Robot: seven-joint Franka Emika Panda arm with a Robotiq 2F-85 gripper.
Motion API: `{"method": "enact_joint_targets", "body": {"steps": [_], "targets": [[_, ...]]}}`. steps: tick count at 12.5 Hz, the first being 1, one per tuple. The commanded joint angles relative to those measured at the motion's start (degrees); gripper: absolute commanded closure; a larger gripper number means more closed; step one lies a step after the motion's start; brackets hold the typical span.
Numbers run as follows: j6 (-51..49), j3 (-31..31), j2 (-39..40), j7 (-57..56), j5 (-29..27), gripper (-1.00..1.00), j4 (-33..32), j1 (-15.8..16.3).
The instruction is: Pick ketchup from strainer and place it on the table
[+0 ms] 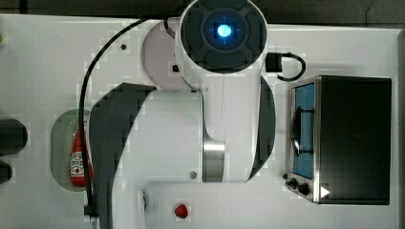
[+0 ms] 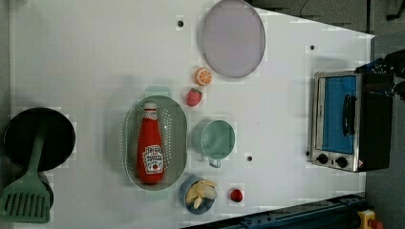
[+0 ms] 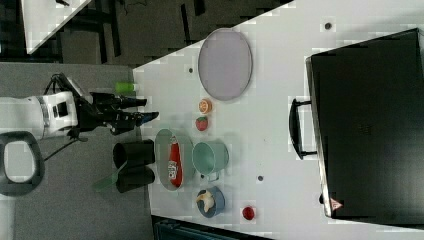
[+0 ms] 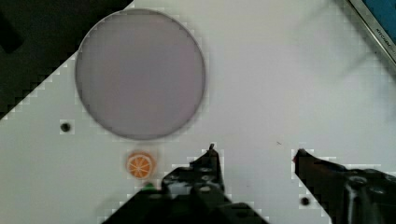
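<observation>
Ketchup [image 2: 151, 147] lies flat in the strainer [image 2: 177, 125] on the worktop [image 2: 95, 57]; gripper [image 4: 256, 154] jaws spread wide, holding nothing.

Even, bright light falls on the white table [image 2: 95, 57], which reads almost washed out in the left view. Shadows are soft and short: a faint halo rims the strainer [image 2: 131, 143] and the lilac-grey plate [image 4: 140, 74]. Blocky compression squares ring most outlines in all four views. The arm's blue status light [image 1: 223, 31] glows with a small bloom. In the wrist view the plate's edge is softly blurred, and the dark claw [image 4: 254, 151] shows jagged outlines.
</observation>
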State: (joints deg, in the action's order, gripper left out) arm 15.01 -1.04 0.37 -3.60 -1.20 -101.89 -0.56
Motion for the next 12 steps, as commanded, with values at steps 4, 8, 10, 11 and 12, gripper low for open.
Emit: {"method": "enact_joint_targets", "body": {"steps": [4, 8, 10, 11, 12], "targets": [[-0.5, -4.6, -15.6, -1.6, -0.6, -1.0, -16.3, -7.8], [3.3, -13.4, -13.0, -1.6, -0.7, -1.0, -16.3, -6.0], [5.1, -19.7, -11.3, -1.6, -0.6, -1.0, -16.3, -5.6], [6.3, -23.0, -10.4, -1.6, -0.6, -1.0, -16.3, -5.6], [7.9, -26.2, -9.4, -1.6, -0.6, -1.0, -16.3, -5.5]]}}
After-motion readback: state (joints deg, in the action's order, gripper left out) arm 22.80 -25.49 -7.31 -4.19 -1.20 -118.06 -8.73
